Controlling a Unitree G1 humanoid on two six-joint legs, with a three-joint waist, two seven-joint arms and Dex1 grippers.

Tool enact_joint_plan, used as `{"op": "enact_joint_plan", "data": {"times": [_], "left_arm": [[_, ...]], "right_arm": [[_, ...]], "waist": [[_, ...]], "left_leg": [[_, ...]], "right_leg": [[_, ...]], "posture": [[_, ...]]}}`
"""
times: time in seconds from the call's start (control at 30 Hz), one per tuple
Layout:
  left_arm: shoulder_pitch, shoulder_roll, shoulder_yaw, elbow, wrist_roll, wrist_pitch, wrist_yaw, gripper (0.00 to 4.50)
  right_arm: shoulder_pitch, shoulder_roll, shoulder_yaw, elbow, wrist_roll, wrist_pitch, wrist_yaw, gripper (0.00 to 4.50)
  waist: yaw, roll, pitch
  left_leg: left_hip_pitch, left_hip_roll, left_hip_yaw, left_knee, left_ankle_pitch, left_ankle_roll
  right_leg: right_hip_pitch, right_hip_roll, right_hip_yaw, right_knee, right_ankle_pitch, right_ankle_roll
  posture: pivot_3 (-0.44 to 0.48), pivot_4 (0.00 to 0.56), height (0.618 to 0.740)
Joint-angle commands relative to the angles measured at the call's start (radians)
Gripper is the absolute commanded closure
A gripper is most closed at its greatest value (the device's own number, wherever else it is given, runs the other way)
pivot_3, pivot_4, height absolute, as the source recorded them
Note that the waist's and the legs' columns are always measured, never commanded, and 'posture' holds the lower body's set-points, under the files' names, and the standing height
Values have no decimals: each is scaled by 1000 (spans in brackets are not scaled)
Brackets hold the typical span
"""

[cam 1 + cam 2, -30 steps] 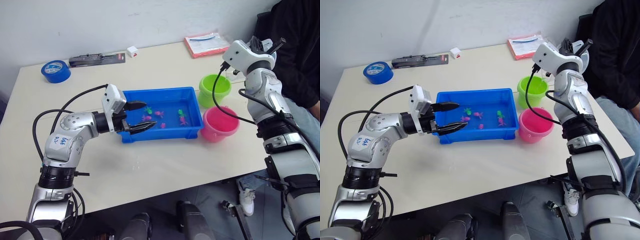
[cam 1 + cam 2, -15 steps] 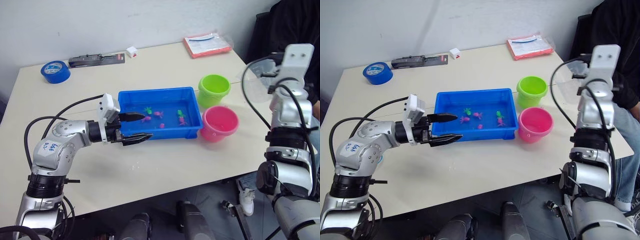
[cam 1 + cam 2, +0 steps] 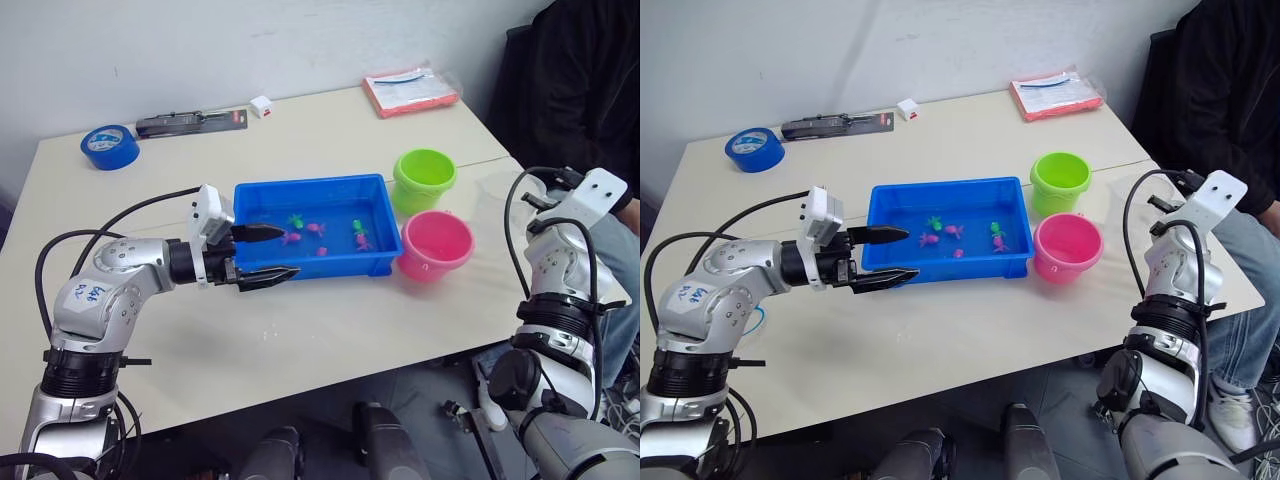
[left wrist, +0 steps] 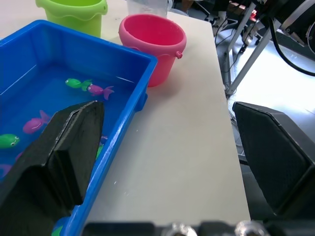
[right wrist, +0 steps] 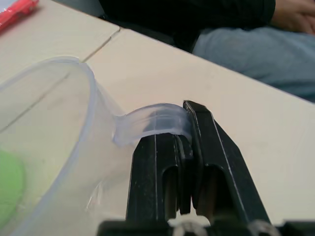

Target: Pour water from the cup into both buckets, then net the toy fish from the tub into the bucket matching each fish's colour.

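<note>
The blue tub (image 3: 372, 184) sits mid-table holding water and several pink and green toy fish (image 3: 315, 228). To its right stand the green bucket (image 3: 424, 178) and, nearer, the pink bucket (image 3: 436, 245). My left gripper (image 3: 290, 250) is open and level at the tub's near left corner, one finger over the water, the other outside the front wall. My right gripper (image 5: 184, 128) is shut on the handle of the clear cup (image 5: 49, 128), which stands upright by the table's right edge, right of the buckets.
At the back of the table lie a blue tape roll (image 3: 104, 146), a black tool pack (image 3: 192, 121), a small white cube (image 3: 262, 104) and a red packet (image 3: 410, 88). A person in black (image 3: 580, 90) sits at the right. Bare tabletop (image 3: 330, 320) lies in front of the tub.
My right arm has swung down from above the green bucket to the table's right edge, bringing the cup with it. My left gripper has drawn back a little toward the tub's left corner.
</note>
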Motion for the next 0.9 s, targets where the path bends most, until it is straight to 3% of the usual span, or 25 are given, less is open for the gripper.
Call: {"op": "enact_joint_plan", "data": {"times": [0.03, 0.13, 0.4, 0.9], "left_arm": [[7, 29, 45, -43, -29, 4, -2, 0], [22, 37, 52, -57, -37, 6, 3, 0], [36, 28, 48, -58, -32, -8, 9, 0], [30, 14, 19, -7, -16, -58, -13, 0]], "right_arm": [[-36, -11, 5, 58, 32, -102, -7, 3823], [-33, -24, 33, 117, 26, -106, -13, 3823], [101, -40, 107, -35, 22, 53, -13, 69], [365, -51, 163, -606, 102, 467, 74, 69]], "waist": [[-1, 0, 0], [-2, 0, 0], [3, 0, 0], [18, 0, 0]], "left_leg": [[0, 0, 0, 0, 0, 0], [0, 0, 1, 0, 0, 0], [0, 0, 1, 0, 0, 0], [0, 0, 1, 0, 0, 0]], "right_leg": [[0, 0, 0, 0, 0, 0], [0, 0, 1, 0, 0, 0], [0, 0, 1, 0, 0, 0], [0, 1, 2, 0, 0, 1]], "posture": [[0, 150, 740], [0, 150, 740], [0, 150, 740], [0, 150, 740]]}}
